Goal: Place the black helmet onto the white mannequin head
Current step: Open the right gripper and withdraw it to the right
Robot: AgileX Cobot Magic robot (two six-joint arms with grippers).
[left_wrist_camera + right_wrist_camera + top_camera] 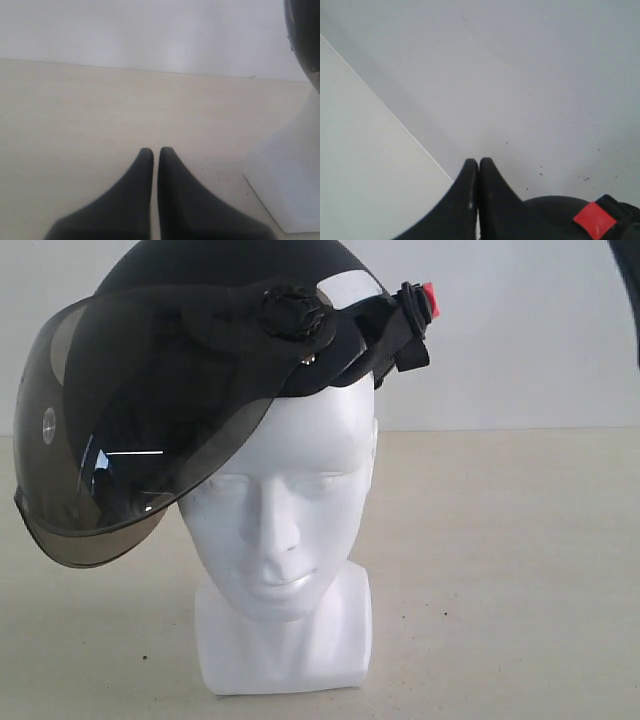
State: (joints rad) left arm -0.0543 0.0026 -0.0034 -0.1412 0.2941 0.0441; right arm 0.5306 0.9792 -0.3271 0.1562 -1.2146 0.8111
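Note:
The black helmet (230, 300) sits on top of the white mannequin head (290, 510), tilted, with its smoky visor (120, 440) hanging down over one side of the face. Its red buckle (430, 300) sticks out at the back. My left gripper (155, 150) is shut and empty, low over the table and apart from the head's squared neck base (290, 175); the helmet's edge (305, 40) shows above it. My right gripper (478, 161) is shut with nothing between its fingers, close beside the helmet's shell (555, 210) and red buckle (594, 219). Neither gripper's fingers show in the exterior view.
The mannequin stands on a beige table (500, 570) before a plain white wall (520, 340). A dark curved part (630, 280), probably of the right arm, shows at the upper right corner of the exterior view.

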